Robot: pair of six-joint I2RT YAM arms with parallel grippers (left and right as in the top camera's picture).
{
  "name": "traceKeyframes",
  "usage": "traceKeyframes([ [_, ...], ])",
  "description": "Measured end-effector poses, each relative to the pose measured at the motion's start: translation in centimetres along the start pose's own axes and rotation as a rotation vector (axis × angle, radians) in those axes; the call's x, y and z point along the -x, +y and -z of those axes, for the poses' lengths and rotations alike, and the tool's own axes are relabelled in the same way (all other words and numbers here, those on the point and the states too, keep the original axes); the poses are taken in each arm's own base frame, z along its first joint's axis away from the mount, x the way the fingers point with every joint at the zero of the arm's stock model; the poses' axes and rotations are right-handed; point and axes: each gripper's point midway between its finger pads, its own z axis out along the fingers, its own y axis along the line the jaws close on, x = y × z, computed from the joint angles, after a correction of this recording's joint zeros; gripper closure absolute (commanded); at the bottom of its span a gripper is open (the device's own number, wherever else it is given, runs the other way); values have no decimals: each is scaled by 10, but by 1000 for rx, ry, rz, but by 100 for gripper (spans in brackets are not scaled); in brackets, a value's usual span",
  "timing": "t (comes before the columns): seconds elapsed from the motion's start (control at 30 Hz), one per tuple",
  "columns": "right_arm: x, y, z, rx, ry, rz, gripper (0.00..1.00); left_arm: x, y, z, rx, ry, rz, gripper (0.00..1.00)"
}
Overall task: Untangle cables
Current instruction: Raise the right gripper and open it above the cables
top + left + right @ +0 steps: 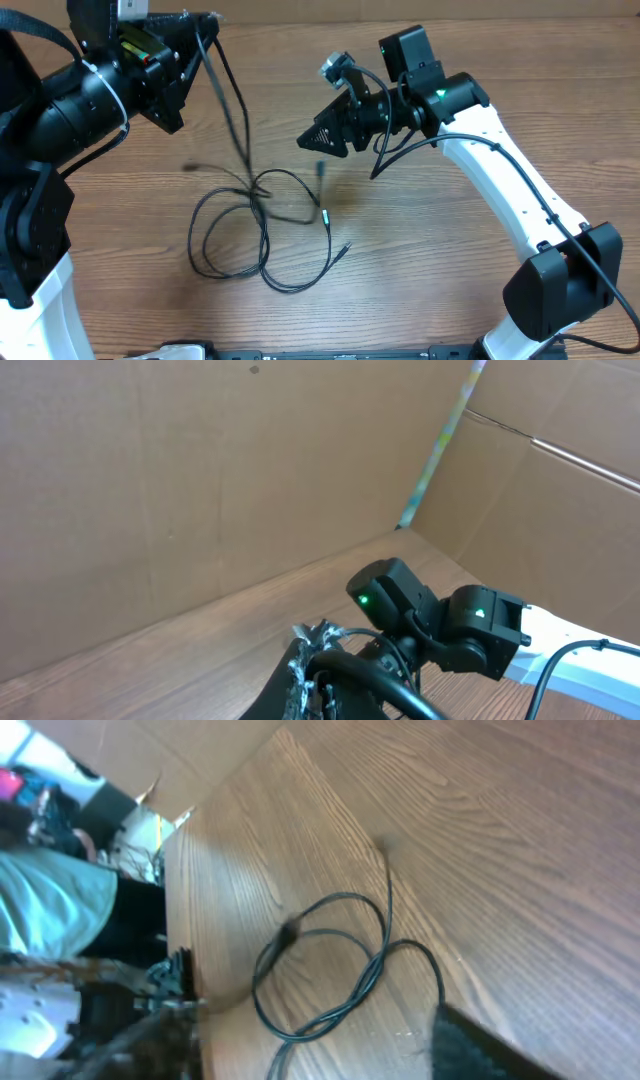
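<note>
Your left arm [60, 110] sits nearest the overhead lens, raised at the upper left. The left gripper [200, 25] has its jaws pressed together on a strand of the cables [255, 190], which rises from the pile. The wooden surface [420, 280] carries the rest in loose overlapping loops near the middle. Your right arm [510, 190] reaches in from the right. The right gripper [310, 140] is just right of the loops, and its jaws are open. One plug tip [345, 248] points upper right.

Cables [263, 240] lie on the table [420, 265] between left arm [60, 120] and right arm [510, 180].
</note>
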Motion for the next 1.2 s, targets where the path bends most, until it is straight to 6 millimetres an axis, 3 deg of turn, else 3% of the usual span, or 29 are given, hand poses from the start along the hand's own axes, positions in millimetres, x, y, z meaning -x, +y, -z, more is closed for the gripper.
traceKeyframes([
  [0.07, 4, 2, -2, 8, -14, 20, 0, -2, 0, 0, 2, 8, 6, 94],
  [0.37, 29, 17, 0, 91, -102, 90, 0, -22, 15, -9, 40, 89, 61, 96],
  [0.8, 51, 87, 26, 475, -267, 501, 0, -68, 72, -71, 85, 264, 283, 96],
  [1.0, 48, 99, 31, 553, -275, 529, 0, -73, 69, -89, 18, 283, 302, 96],
  [1.2, 48, 101, 31, 565, -276, 533, 0, -67, 47, -100, -52, 271, 273, 96],
])
